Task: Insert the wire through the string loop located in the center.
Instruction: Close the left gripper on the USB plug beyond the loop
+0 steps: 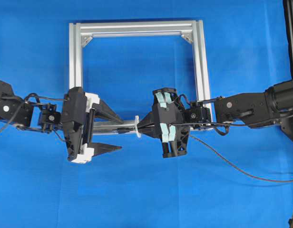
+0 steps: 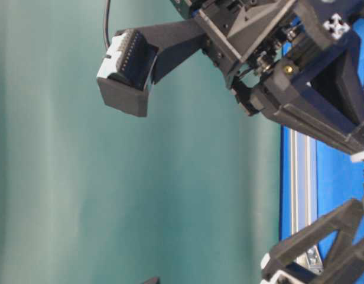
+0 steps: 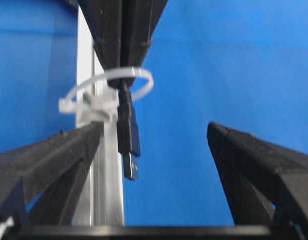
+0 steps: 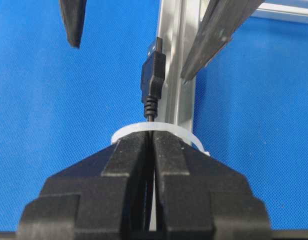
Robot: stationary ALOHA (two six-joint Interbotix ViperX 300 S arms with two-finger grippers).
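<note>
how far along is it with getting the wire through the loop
Mostly done: the wire's plug end already pokes through the string loop. In hand: the right gripper is shut on the wire at the loop. Left: the left gripper, open around the plug, must grab and pull.

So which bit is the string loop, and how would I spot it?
Find the silver frame on the blue cloth and follow its bottom bar to the middle, between the two black arms. The string loop is the small white ring standing there, with the wire passing through it; nothing else nearby is white and ring-shaped.
</note>
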